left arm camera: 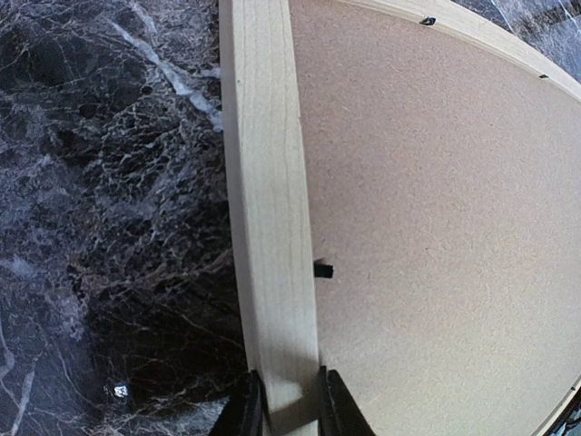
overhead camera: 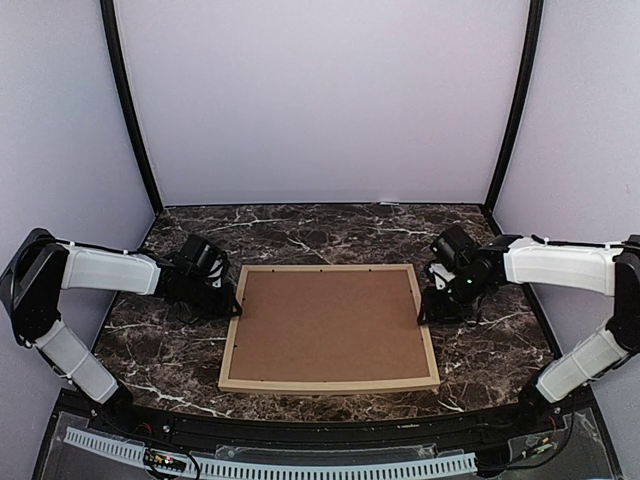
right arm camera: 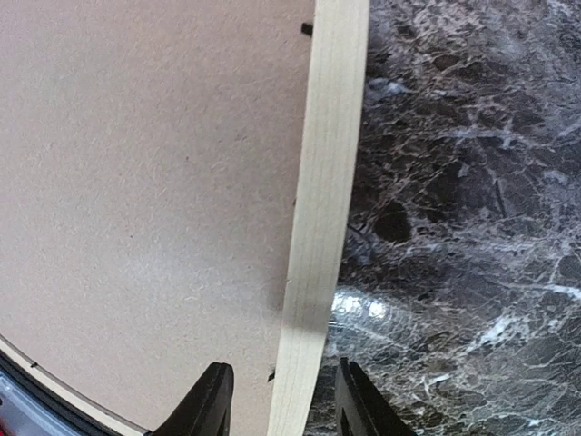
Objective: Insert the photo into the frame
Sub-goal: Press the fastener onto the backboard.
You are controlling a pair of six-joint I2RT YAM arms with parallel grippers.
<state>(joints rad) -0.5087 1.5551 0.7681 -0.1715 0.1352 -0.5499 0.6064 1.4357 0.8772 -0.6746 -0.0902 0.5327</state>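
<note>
The pale walls (overhead camera: 320,100) close in behind and outside both arms, with a strip of dark marble table (overhead camera: 330,225) outward of each gripper. The frame (overhead camera: 330,384) lies flat between them, back up, with its long axis running gripper to gripper and the brown backing board (overhead camera: 330,325) inside. The left gripper (left arm camera: 289,404) is clamped on its near rail. The right gripper (right arm camera: 283,400) straddles the opposite rail, jaws apart with gaps either side. A black clip (left arm camera: 323,270) sits just ahead of the left fingers.

frame (overhead camera: 330,384): I see thin pale wood, large, rectangular
pose: flat, back side up, brown board (overhead camera: 330,325) filling it
place: mid worktop (overhead camera: 300,235)
</note>
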